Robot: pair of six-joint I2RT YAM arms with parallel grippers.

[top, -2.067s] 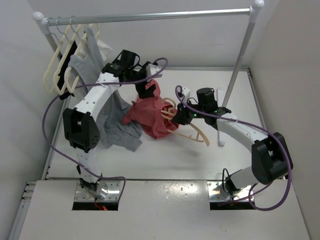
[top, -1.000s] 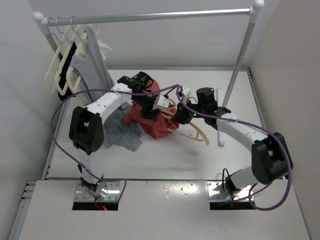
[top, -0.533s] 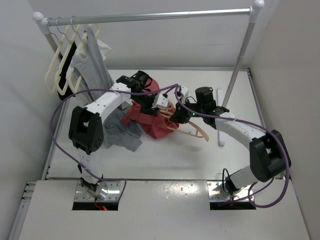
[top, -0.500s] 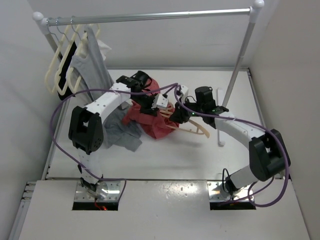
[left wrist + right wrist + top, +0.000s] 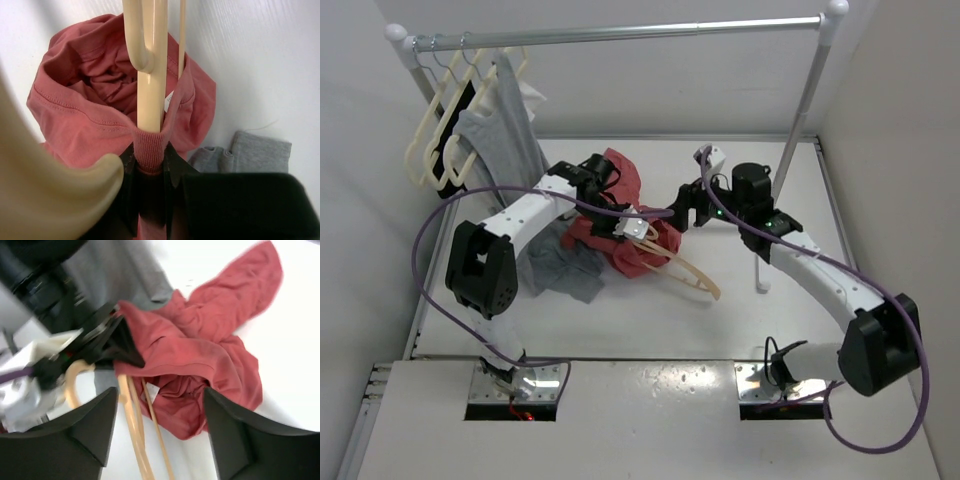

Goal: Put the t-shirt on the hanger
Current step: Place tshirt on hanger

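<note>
Coral-red cotton, plain and unprinted: the t-shirt [image 5: 625,172] lies crumpled in a heap near the middle of the white table [image 5: 670,320], not spread flat. From the left wrist, its ribbed collar band is bunched into a narrow neck, with loose folds and a stitched hem rising behind it [image 5: 90,100]. A small white label shows inside the folds.

The hanger [image 5: 682,272], thin and tan-orange, runs out of the heap toward the near right, its far end buried in the cloth. In the left wrist view its stem [image 5: 151,65] passes straight through the gathered collar.

The left gripper [image 5: 625,222] sits on the heap. Its jaws [image 5: 150,165] are drawn in narrow, pinching the ribbed collar with the hanger stem running through it.

The right gripper [image 5: 686,207] hangs just right of the heap, touching nothing. Its jaws [image 5: 160,425] stand wide apart, framing the t-shirt [image 5: 200,355] and hanger [image 5: 132,435] below.

Hard to make out:
- A pale blurred curve fills the lower left of the left wrist view; what it is cannot be told.
- Dark gripper body blocks the bottom of that view.
- The left side of the right wrist view is smeared.

A grey garment [image 5: 560,270] lies on the table against the heap's left side. Another grey garment [image 5: 505,130] and cream hangers [image 5: 430,150] hang at the left end of the rail [image 5: 620,33].
</note>
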